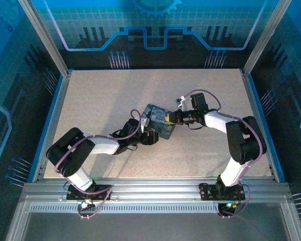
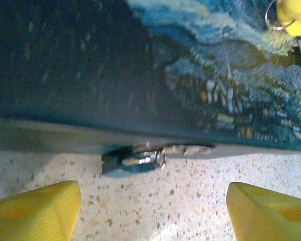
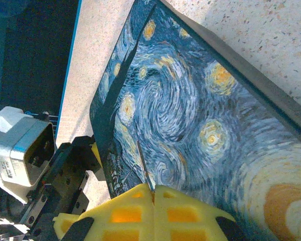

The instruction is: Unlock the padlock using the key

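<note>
Left gripper point(image 2: 153, 201) wide open, empty, facing the padlock point(image 2: 133, 160); right gripper point(image 3: 153, 193) clamped on the key point(image 3: 143, 163) over the box point(image 3: 190, 115).

White arms point(image 1: 98, 146) with black joints, looping purple cables point(image 1: 134, 114), blocky yellow tool fingers point(image 2: 35, 211)

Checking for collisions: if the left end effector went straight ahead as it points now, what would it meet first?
Probably the padlock on the box's near side, centred ahead of the left end effector; depth is unclear.
</note>
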Robot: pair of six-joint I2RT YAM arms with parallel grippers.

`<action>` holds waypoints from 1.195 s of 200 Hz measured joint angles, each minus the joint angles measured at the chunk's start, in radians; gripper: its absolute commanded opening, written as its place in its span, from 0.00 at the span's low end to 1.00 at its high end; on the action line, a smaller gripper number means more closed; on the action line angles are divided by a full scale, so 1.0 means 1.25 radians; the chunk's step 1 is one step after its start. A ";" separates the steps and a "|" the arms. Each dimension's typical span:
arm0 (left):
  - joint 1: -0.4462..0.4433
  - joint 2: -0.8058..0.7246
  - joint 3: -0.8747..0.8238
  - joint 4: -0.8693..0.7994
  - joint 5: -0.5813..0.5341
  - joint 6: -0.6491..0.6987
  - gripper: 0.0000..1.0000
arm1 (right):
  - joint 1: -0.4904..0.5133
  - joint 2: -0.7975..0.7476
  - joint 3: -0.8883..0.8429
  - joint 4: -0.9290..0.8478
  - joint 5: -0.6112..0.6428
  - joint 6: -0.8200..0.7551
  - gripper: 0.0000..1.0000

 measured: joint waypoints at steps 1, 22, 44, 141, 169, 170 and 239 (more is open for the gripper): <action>0.000 0.002 0.002 0.000 0.000 0.000 0.75 | 0.000 0.000 0.000 0.000 0.000 0.000 0.00; 0.000 0.015 0.020 0.002 0.000 0.020 0.73 | 0.000 0.000 0.000 0.000 0.000 -0.002 0.00; 0.000 0.031 0.026 0.003 0.001 0.031 0.68 | 0.000 0.000 0.000 0.000 0.000 -0.002 0.00; -0.001 0.072 0.038 0.007 0.013 0.039 0.53 | 0.000 0.000 0.000 0.001 0.000 -0.001 0.00; -0.002 0.079 0.045 0.009 0.013 0.039 0.52 | 0.000 0.000 0.000 0.001 0.000 -0.001 0.00; -0.002 0.079 0.045 0.009 0.013 0.038 0.52 | 0.000 0.000 0.000 0.001 0.000 -0.001 0.00; -0.002 0.095 0.046 0.033 -0.005 -0.003 0.42 | 0.003 0.000 -0.001 0.008 0.008 -0.001 0.00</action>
